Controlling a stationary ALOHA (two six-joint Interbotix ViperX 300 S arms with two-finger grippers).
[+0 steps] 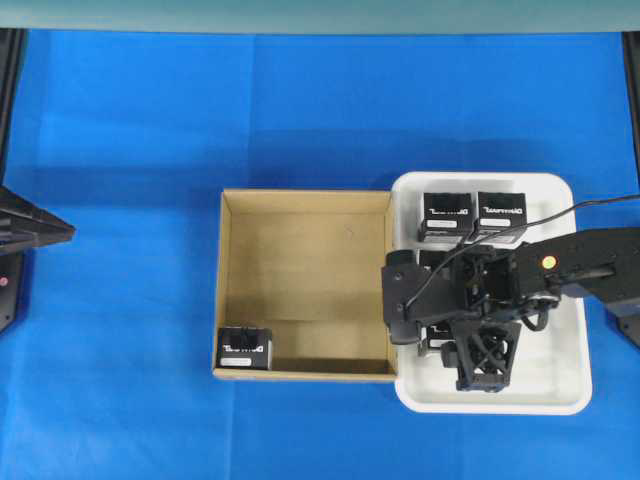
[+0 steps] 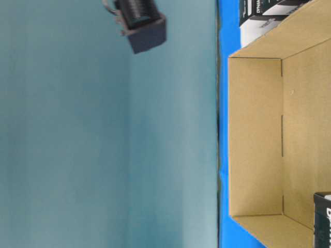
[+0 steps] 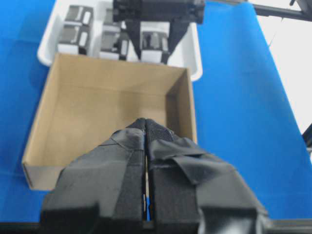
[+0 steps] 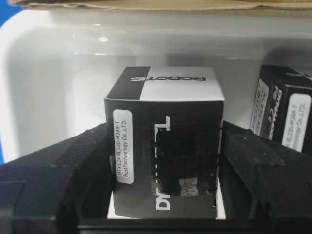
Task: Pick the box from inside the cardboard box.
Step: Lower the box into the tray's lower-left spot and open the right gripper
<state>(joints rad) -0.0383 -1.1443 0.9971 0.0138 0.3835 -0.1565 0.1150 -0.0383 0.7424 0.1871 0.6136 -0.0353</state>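
At the far left of the cardboard box [image 1: 305, 285], beyond its wall and at the worktop's [image 1: 130, 150] edge, the left arm sits parked; its wrist view shows the left pincer [image 3: 146, 134] with both padded fingers pressed together, holding nothing, pointing toward the carton from well to its left. Inside the cardboard box, in the bottom-left corner as seen from overhead, one black box [image 1: 245, 349] rests against the walls, its white lettering facing up. The carton floor beside it is bare brown board. Just right of the cardboard box, touching its right wall, lies a white tray [image 1: 560, 395]. Two more black boxes [image 1: 476, 215] stand side by side at the tray's upper edge. Over the tray's middle the right arm reaches in from the right, and the right pincer [image 4: 163, 146] is clamped on another black box, the held box [image 4: 165, 146], with a finger against each side. Its top face is half white with "ROBOTIS" printed on it. To the right of it in the wrist view stands a neighbouring box [image 4: 285, 114] with a white label strip.
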